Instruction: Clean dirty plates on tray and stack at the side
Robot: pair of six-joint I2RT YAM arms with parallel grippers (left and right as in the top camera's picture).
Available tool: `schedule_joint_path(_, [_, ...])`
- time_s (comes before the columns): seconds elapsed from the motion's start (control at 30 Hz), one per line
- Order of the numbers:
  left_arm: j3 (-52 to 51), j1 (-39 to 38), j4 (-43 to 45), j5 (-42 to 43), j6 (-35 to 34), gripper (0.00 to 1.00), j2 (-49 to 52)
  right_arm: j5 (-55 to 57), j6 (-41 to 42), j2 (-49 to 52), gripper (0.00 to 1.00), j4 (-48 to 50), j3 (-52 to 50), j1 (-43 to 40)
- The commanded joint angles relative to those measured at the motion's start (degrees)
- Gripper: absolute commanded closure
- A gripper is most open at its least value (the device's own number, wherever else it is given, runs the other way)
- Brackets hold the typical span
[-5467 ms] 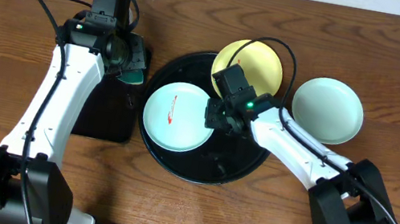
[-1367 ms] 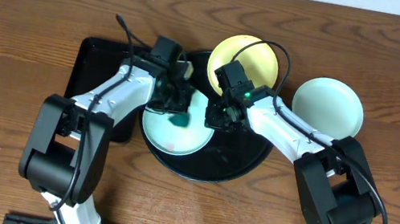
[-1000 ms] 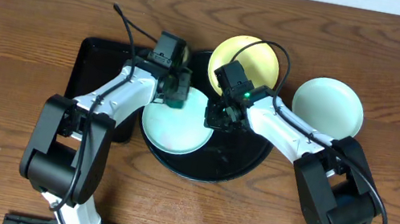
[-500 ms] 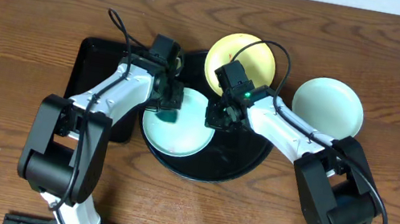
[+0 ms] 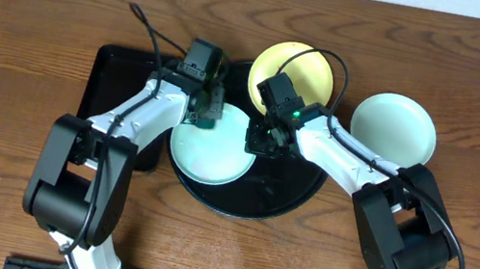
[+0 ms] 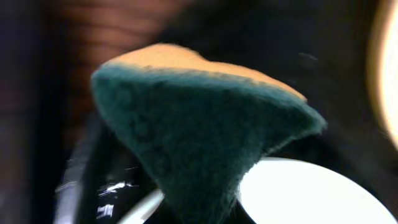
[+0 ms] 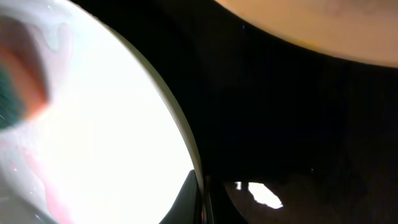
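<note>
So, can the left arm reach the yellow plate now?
Probably not cleanly. The right gripper grips the mint plate, and its wrist covers the near edge of the yellow plate, between it and the sponge in the left gripper.

The sponge is green and orange, the tray is black, one plate is yellow, two plates pale blue.

even soft light overhead, wrist cams dim w/ blown-out plate, blurry sponge

Left pincer and right pincer both clamped.
</note>
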Motion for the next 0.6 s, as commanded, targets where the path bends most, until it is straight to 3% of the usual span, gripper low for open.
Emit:
schedule_joint_path(0.0, [-0.33, 0.35, -2.82, -12.15, -6.64, 0.92, 0.79, -0.11, -0.28, 0.76, 0.99, 0.22, 0.76, -0.07])
schedule_joint_path(0.13, [-0.33, 0.35, -9.33, 2.84, -4.37, 0.92, 0.79, -0.11, -0.33, 0.76, 0.99, 0.20, 0.76, -0.07])
schedule_joint_path(0.33, [-0.31, 0.37, -13.09, 30.99, 8.48, 0.92, 0.66, -1.40, -1.75, 0.76, 0.99, 0.26, 0.76, -0.28])
schedule_joint_path(0.57, [3.89, 6.45, -13.11, 39.17, 9.64, 0.92, -4.96, -3.50, -2.84, 0.74, 0.99, 0.22, 0.76, -1.25])
